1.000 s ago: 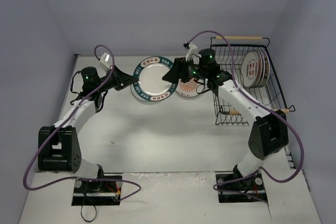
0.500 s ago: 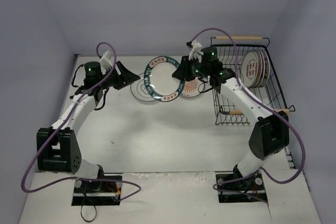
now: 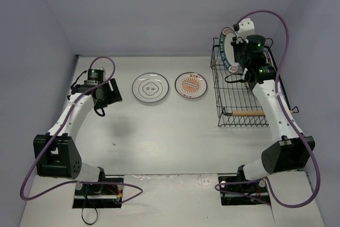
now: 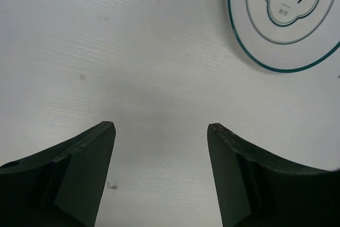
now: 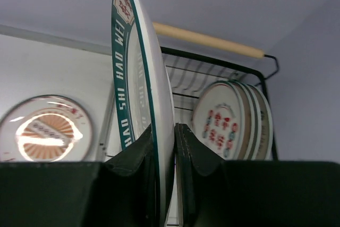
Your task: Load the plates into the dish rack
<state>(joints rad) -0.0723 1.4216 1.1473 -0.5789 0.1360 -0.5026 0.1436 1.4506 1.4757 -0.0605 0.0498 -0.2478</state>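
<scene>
We are watching the right gripper pinching the teal-rimmed plate by its rim, holding it upright on edge; in the overhead view it is hanging over the far left corner of the dish rack, in the upper right of the frame; red-character plates are standing on edge inside the rack; the left gripper is hovering above the table with fingers spread, gripping nothing; a white plate with teal rings is lying at the upper right of its view, and an orange sunburst plate is lying flat between that plate and the rack.
</scene>
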